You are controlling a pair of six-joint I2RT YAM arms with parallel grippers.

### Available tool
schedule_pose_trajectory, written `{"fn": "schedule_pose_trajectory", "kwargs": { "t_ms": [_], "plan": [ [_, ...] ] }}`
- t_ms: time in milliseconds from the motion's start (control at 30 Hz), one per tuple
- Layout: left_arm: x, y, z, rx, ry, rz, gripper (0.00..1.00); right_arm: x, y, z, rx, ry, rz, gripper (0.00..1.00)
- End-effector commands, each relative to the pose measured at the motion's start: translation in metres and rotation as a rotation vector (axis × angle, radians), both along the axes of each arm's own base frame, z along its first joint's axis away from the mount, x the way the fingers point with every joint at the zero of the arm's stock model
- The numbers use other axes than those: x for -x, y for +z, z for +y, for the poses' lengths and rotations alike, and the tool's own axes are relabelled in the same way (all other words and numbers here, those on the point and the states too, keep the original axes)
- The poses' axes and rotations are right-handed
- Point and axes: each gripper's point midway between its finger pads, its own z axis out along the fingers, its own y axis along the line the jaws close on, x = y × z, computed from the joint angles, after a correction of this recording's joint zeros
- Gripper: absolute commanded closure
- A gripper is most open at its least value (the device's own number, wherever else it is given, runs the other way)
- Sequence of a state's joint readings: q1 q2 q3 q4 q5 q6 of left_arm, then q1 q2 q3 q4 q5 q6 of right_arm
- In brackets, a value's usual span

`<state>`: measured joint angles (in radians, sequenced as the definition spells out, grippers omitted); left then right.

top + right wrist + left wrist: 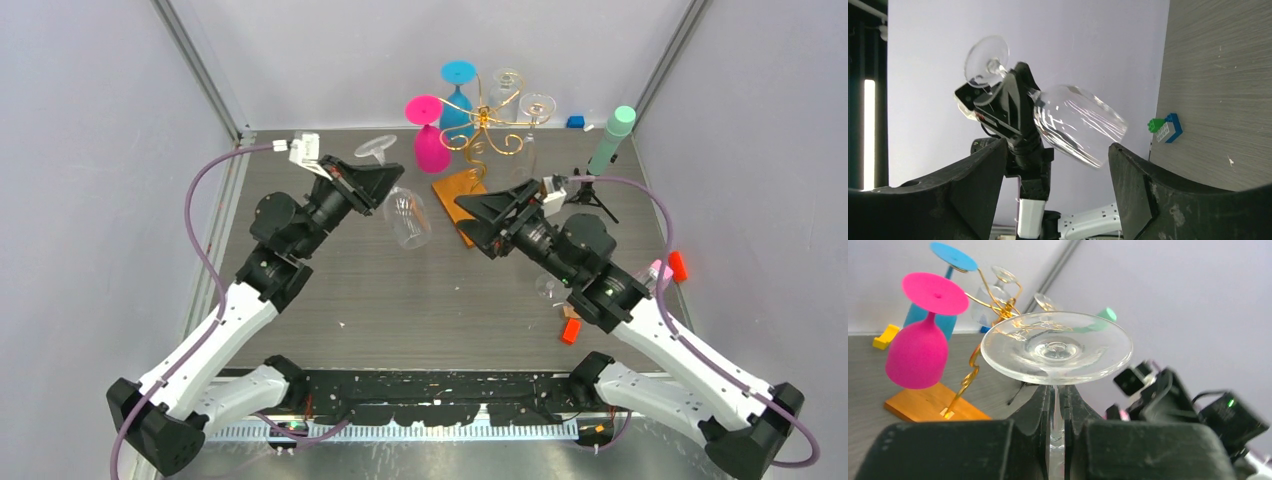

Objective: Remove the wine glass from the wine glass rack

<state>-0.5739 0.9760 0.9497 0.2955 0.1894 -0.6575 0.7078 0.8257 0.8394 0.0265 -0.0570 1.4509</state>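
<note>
Standing by the rig: the wine glass [408, 218] is off the wine glass rack [486, 128] and up in the air over the table [420, 310]. It's tilted, foot toward the back wall, bowl toward the middle. The left arm [225, 320] has its jaws pinched narrow on the stem, just under the foot. The bowl sits just left of the rack's wooden base [457, 192], close but not touching as far as the overhead shows. The right arm [650, 330] has its jaws spread wide with nothing in them, pointing at the glass from over that base.

Room-wise, there's a big bare patch of table up front between the two arms. The back is crowded: a pink glass [430, 140] and a blue glass [458, 95] hang bowl-down on the rack, plus clear glasses [507, 88] further right. Along the right edge there's a black tripod with a mint cylinder [614, 135] and some red blocks [678, 265].

The left wrist view gives what the overhead can't: the stem really squeezed between the two fingers [1040, 410], and a yellow block [885, 336] back behind the pink glass. The right wrist view shows its own fingers [973, 195] far apart, the glass well beyond them, and a green-and-blue block [1164, 127] on the table.
</note>
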Motion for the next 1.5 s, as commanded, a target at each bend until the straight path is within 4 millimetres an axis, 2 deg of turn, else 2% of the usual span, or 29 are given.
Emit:
{"fn": "schedule_pose_trajectory", "kwargs": {
  "t_ms": [0,233,333,500,633,833,1033,1200,1367,1433,1467],
  "plan": [
    [-0.005,0.041,0.039,0.345,0.146,0.117,1.00,0.018,0.030,0.026,-0.045,0.118,-0.181,0.21],
    [0.002,0.048,0.065,0.516,0.204,0.166,1.00,0.032,0.040,0.049,-0.040,0.158,-0.262,0.21],
    [0.002,0.044,0.071,0.559,0.219,0.190,1.00,0.039,0.052,0.057,-0.094,0.179,-0.307,0.26],
    [0.001,0.043,0.085,0.628,0.265,0.203,1.00,0.037,0.054,0.068,-0.123,0.175,-0.303,0.31],
    [0.008,0.050,0.087,0.640,0.247,0.191,1.00,0.031,0.056,0.074,-0.139,0.162,-0.304,0.36],
    [0.011,0.047,0.087,0.668,0.232,0.221,1.00,0.024,0.065,0.081,-0.166,0.145,-0.338,0.48],
    [0.010,0.045,0.088,0.676,0.235,0.231,1.00,0.024,0.080,0.087,-0.215,0.164,-0.373,0.49],
    [0.007,0.040,0.087,0.683,0.234,0.231,1.00,0.023,0.080,0.092,-0.240,0.174,-0.359,0.50],
    [0.006,0.036,0.091,0.703,0.252,0.218,1.00,0.020,0.079,0.092,-0.257,0.163,-0.344,0.66],
    [0.006,0.035,0.091,0.700,0.250,0.220,1.00,0.019,0.078,0.092,-0.257,0.159,-0.340,0.74],
    [0.005,0.034,0.090,0.696,0.249,0.223,0.98,0.019,0.078,0.092,-0.257,0.160,-0.335,0.82]
  ]
}}
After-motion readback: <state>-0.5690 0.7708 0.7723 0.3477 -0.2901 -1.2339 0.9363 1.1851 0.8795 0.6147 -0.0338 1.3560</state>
